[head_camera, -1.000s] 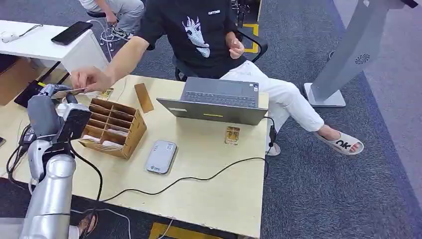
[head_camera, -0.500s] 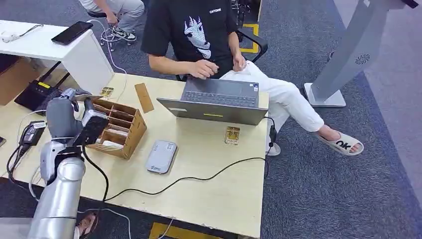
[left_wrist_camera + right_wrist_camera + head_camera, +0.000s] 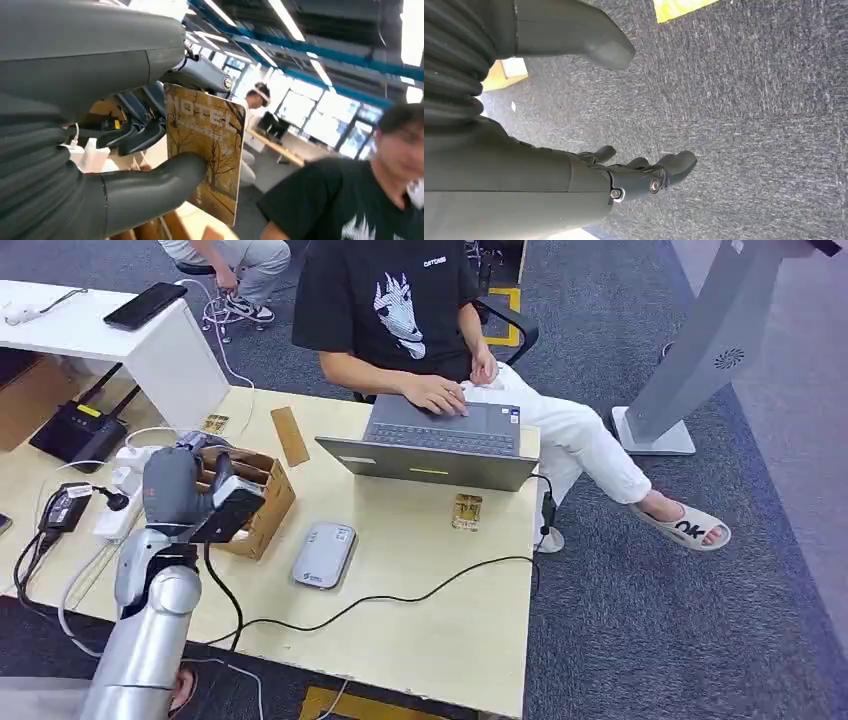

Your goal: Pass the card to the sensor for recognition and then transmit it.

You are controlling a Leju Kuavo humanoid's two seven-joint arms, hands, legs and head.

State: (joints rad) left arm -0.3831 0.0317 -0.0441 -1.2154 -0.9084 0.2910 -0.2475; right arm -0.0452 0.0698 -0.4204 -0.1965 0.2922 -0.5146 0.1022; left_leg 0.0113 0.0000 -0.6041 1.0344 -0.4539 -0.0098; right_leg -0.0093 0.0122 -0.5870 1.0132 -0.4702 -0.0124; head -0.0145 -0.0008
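- The table (image 3: 420, 610) is pale wood, with a black cable (image 3: 400, 595) trailing across its near half.
- A person (image 3: 400, 300) in a black printed shirt sits at the far side, one hand on the keyboard of an open laptop (image 3: 430, 445).
- A brown divided cardboard box (image 3: 262, 495) stands on the left part of the table; the left hand (image 3: 185, 485) is raised just in front of it, over its near-left side.
- The right hand (image 3: 644, 175) hangs over grey carpet, holding nothing, fingers loosely spread.
- A grey card sensor (image 3: 323, 554) lies flat to the right of the box, near the middle of the table.
- The card (image 3: 205, 150), printed with autumn trees and the word HOTEL, is pinched in the left hand: the thick thumb (image 3: 165, 182) presses on its printed face, the darker fingers (image 3: 135, 137) lie behind it, and most of the card juts out beyond them.
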